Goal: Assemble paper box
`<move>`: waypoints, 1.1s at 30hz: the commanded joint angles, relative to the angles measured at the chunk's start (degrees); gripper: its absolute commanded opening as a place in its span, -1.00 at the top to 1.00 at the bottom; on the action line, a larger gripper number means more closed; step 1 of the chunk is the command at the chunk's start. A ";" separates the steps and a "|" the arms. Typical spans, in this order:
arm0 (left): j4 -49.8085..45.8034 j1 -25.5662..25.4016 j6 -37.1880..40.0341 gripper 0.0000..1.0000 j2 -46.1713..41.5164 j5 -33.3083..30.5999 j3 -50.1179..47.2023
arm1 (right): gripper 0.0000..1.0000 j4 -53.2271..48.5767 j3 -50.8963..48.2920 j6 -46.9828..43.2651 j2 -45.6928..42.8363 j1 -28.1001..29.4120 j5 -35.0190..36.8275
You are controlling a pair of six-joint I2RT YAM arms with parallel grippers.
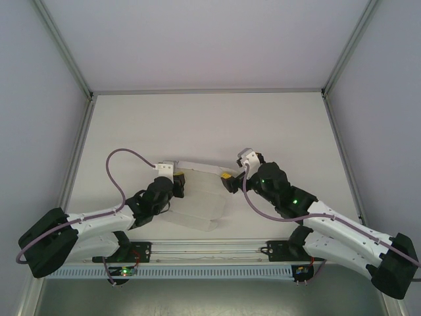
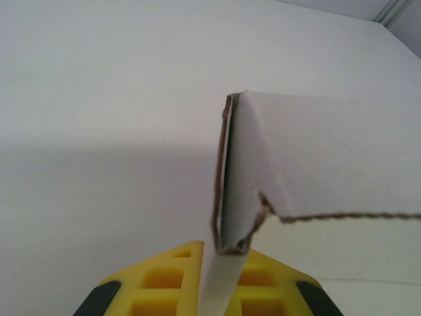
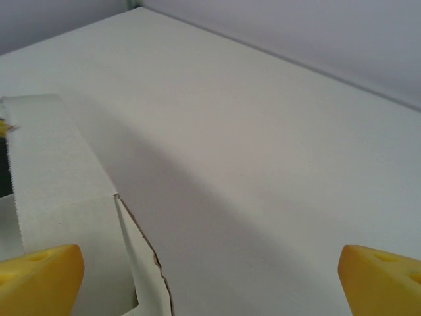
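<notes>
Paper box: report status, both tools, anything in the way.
Left tool shut on a paper box flap. Right tool open at the box's other end, gripping nothing. Box partly folded on the table. Nothing else seen in the way.

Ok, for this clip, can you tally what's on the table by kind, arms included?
Paper box: 1
Robot arms: 2 (left arm, right arm)
Total: 3
</notes>
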 commanded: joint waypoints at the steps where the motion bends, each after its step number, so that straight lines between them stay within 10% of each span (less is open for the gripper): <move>1: 1.12 -0.83 -0.37 1.00 -0.97 1.61 -0.58 | -0.97 3.30 -1.08 0.13 0.07 -0.67 -9.39; 12: 6.12 -1.33 1.21 1.00 0.98 8.83 -0.76 | -0.96 13.27 -4.05 -0.03 1.90 -0.51 -14.94; 21: 4.40 -2.17 -0.18 1.00 2.51 7.48 1.40 | -0.97 23.10 -8.94 4.38 0.84 2.36 2.91; 33: -2.59 -2.10 -7.66 1.00 0.06 -9.45 0.46 | -0.96 -3.21 -9.97 23.94 -14.46 2.41 6.31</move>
